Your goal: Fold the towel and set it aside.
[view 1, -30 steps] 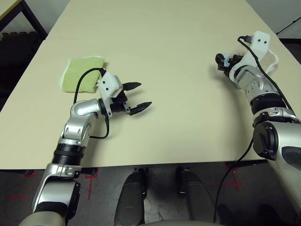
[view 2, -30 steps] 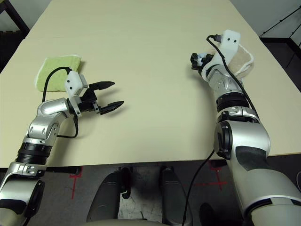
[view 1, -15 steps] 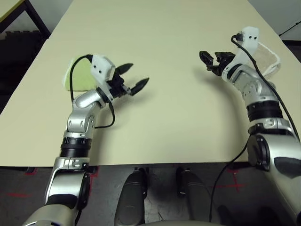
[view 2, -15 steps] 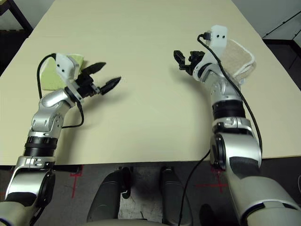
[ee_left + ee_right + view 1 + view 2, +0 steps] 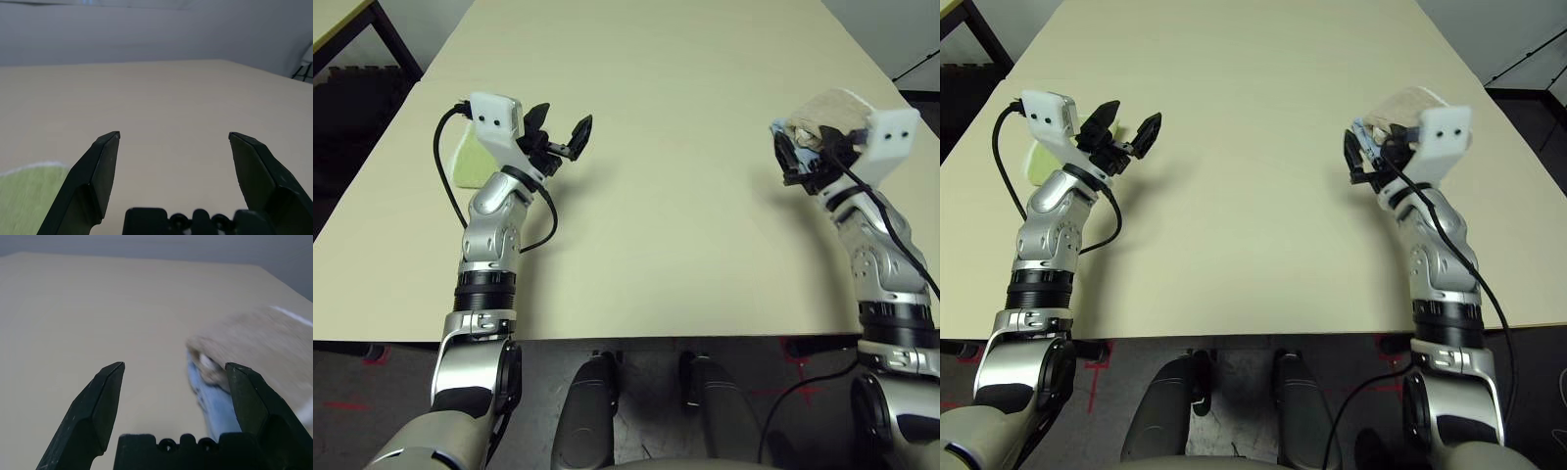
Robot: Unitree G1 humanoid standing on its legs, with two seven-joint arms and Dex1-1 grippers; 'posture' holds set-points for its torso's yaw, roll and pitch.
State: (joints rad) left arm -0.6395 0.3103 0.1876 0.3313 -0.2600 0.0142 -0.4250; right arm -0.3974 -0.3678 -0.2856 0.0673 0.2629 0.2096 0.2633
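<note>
The towel is a beige terry bundle with white edging, folded near the table's right edge on top of a light-blue cloth. The right wrist view shows the towel just past one finger. My right gripper hangs open and empty, just left of the towel and above the table. On the left side, my left gripper is raised above the table, open and empty.
A lime-green towel lies near the table's left edge, partly behind my left wrist, and shows beside one finger as the lime-green towel. The cream table stretches bare between the arms. Dark floor lies beyond both edges.
My left gripper has risen and swung back toward the green towel. My right gripper reached left, then pulled back to the towel's left side. Both stayed open.
</note>
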